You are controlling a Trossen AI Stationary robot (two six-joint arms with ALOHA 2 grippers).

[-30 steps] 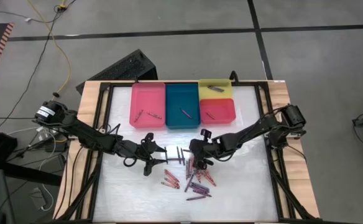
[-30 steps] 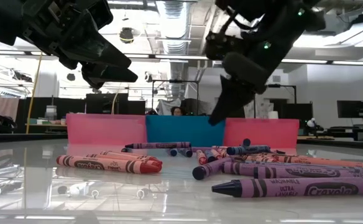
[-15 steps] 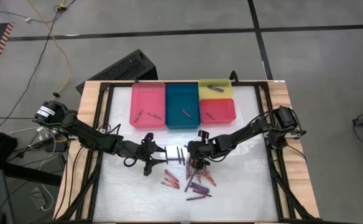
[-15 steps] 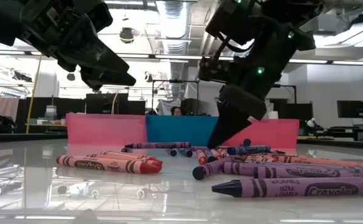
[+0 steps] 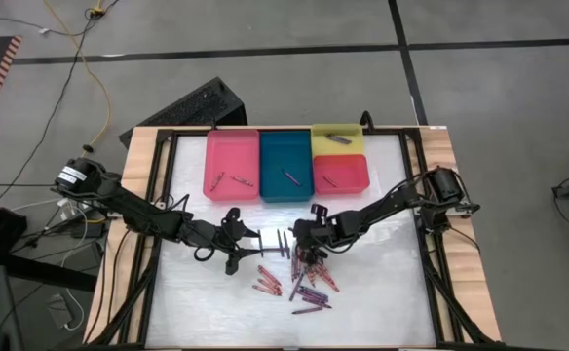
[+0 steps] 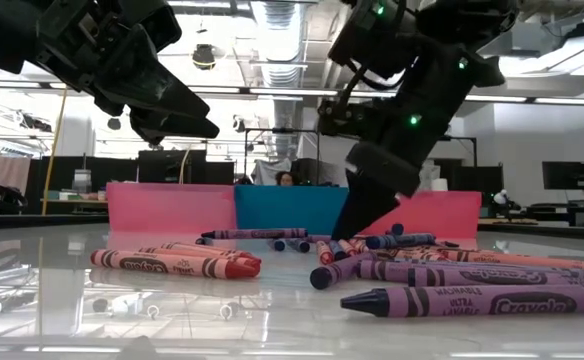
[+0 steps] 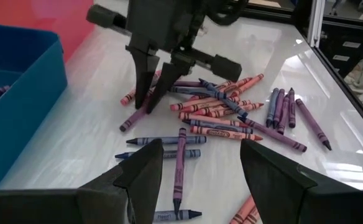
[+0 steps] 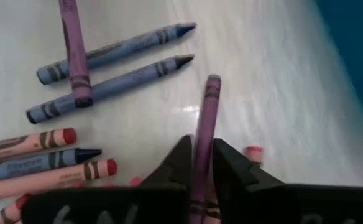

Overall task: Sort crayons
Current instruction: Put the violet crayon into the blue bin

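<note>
Several crayons [image 5: 302, 278] lie in a loose pile on the white table, with two blue ones [image 8: 113, 65] off to one side. My right gripper [image 8: 201, 143] is low over the far edge of the pile, part open around a purple crayon [image 8: 205, 106]. My left gripper [image 7: 200, 168] hangs open above the table, left of the pile, with nothing between its fingers. Pink [image 5: 232, 164], teal [image 5: 285, 166], yellow [image 5: 337, 139] and red [image 5: 340, 174] trays stand at the far side, each with a crayon or two inside. My right gripper has the purple crayon between its two fingers near the middle, not yet pinched. The fingers [image 7: 139, 87] slant down from above and from the table's right. The crayon runs out ahead of the fingers, and its far end [image 7: 124, 127] lies on the table.
Black frame rails [image 5: 158, 185] run along the table's sides. The near half of the table [image 5: 216, 312] is bare white surface around the crayons. Beyond the far edge in the low view is a room with a seated person [image 6: 284, 179].
My right gripper has gone down toward the crayon pile and a little toward the table's left, and its fingertips now stand just above the table.
</note>
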